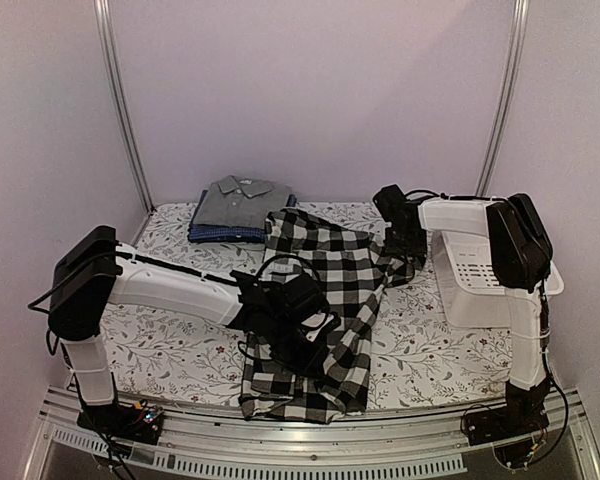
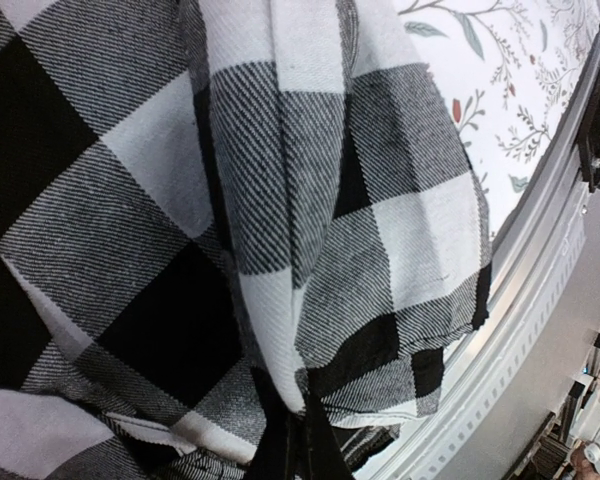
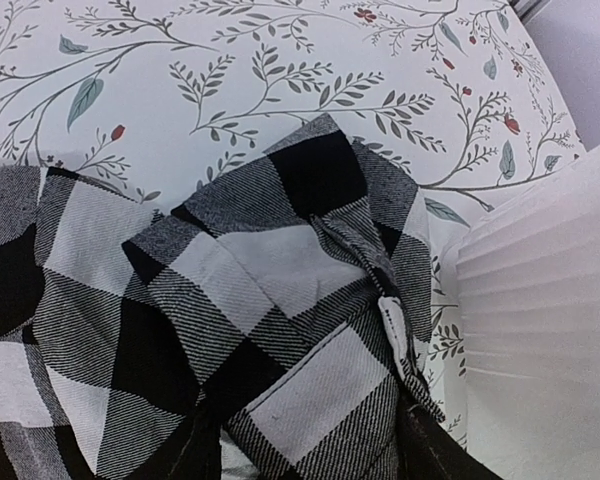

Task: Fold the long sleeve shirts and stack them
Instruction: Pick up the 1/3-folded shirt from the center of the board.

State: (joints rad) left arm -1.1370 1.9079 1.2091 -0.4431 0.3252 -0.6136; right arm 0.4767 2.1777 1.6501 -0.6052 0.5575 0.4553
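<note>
Black-and-white shirt (image 1: 325, 290) | hides both jaws' tips (grip unclear) | blue shirt (image 1: 206, 236) half-hidden

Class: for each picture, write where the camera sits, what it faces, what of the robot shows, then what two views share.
Top: high behind the arms, facing down over the table; left arm and right arm show.
Left wrist: on the left arm, close above the checked shirt near the rail; fingers at bottom.
Right wrist: on the right arm, facing the shirt's corner beside the basket; fingers at bottom.
Shared: the checked shirt.
</note>
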